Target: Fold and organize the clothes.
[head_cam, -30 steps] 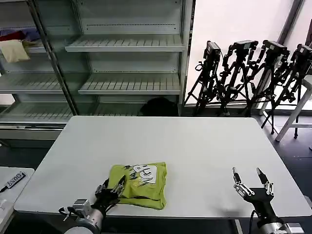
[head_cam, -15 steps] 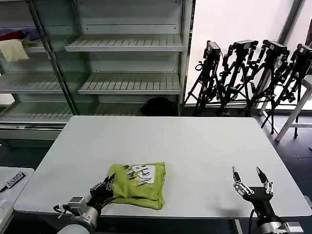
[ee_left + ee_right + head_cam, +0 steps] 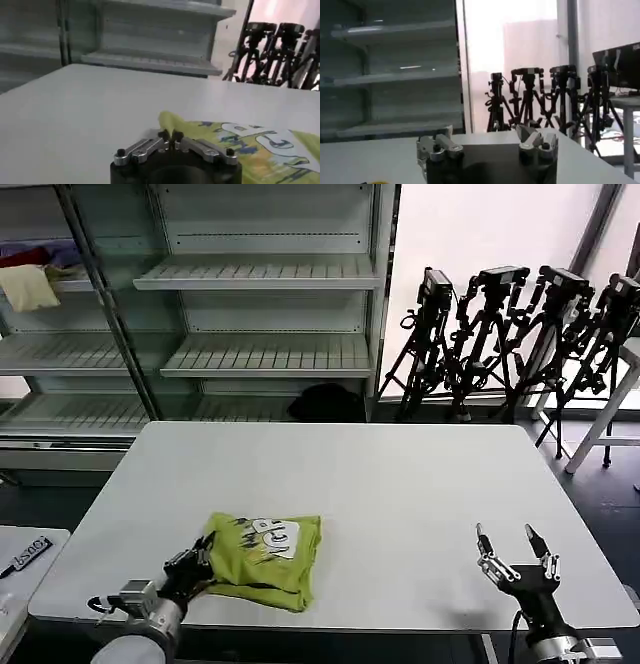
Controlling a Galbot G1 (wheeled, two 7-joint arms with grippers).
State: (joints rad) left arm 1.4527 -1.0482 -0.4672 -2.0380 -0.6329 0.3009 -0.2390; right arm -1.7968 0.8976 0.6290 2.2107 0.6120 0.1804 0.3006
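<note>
The clothes are one lime yellow-green T-shirt, folded into a small packet with its white printed graphic facing up, lying near the front left of the white table. My left gripper is at the packet's left edge, shut on a corner of the fabric; the left wrist view has the T-shirt running away from the closed left gripper. Over the table's front right edge my right gripper stands open, holding nothing, far from the shirt. Its spread fingers frame the right wrist view.
Grey shelving stands behind the table, with a pale yellow cloth plus red and purple cloths on its upper left shelf. Black tripods cluster at the back right. A second white surface lies at the far left.
My left gripper has moved left, dragging the folded T-shirt that way with it. The right gripper has stayed where it was.
</note>
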